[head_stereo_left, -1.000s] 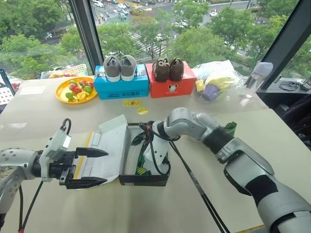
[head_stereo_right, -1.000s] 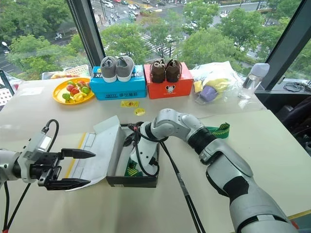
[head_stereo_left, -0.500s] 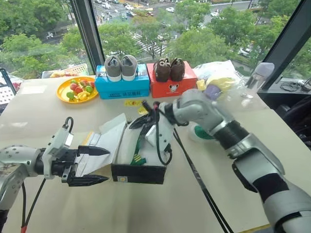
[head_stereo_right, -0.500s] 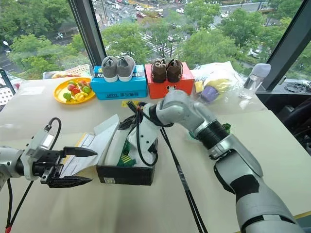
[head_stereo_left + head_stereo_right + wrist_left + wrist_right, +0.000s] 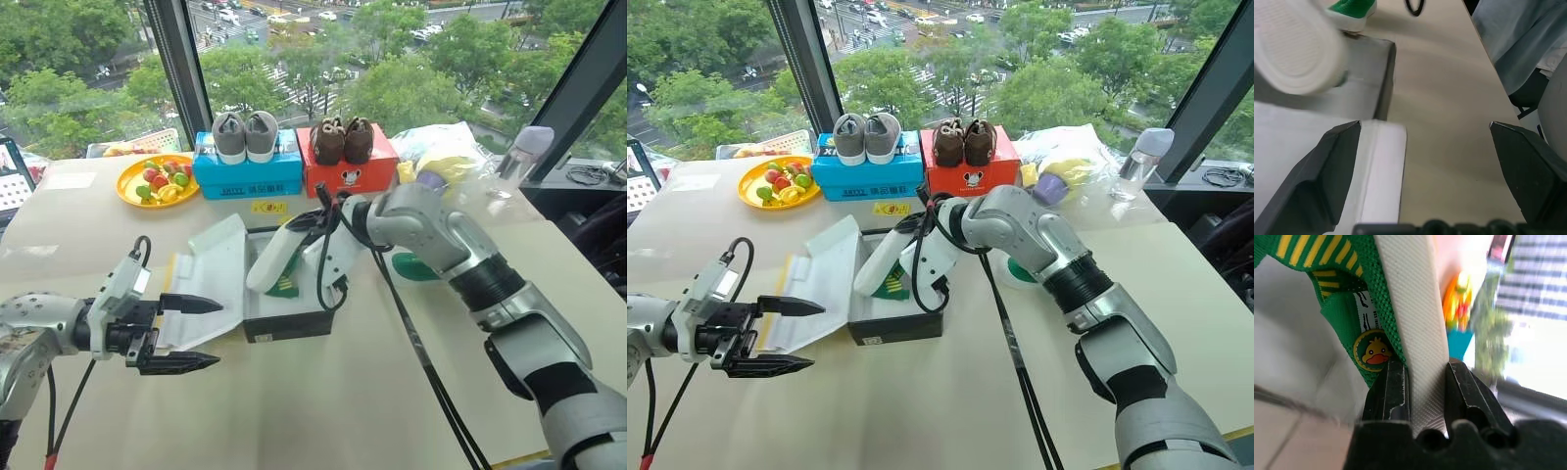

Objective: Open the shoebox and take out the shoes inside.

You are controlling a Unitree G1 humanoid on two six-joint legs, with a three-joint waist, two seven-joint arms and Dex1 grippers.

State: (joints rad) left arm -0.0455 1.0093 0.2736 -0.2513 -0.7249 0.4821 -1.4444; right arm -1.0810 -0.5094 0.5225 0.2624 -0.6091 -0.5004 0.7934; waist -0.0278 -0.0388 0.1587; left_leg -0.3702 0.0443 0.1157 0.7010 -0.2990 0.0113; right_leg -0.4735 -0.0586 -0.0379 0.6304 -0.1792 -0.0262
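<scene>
Shoebox (image 5: pixel 284 318) sits open on the worktop (image 5: pixel 294 411). Right claw (image 5: pixel 1422 382) pinches one green shoe (image 5: pixel 279 257) by its white sole, above the box. Left claw (image 5: pixel 196 333) gapes empty beside the lid (image 5: pixel 211 269). Second shoe (image 5: pixel 411 266) lies beyond the arm.

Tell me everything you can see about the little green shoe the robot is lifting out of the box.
The green shoe is a small child's shoe of green knit fabric with yellow stripes, a round duck badge and a thick white sole. The right gripper is shut on its sole edge, holding it tilted, sole turned outward, above the open shoebox. Nothing else touches it. Its partner, the other green shoe, lies on the table beside the box.
</scene>
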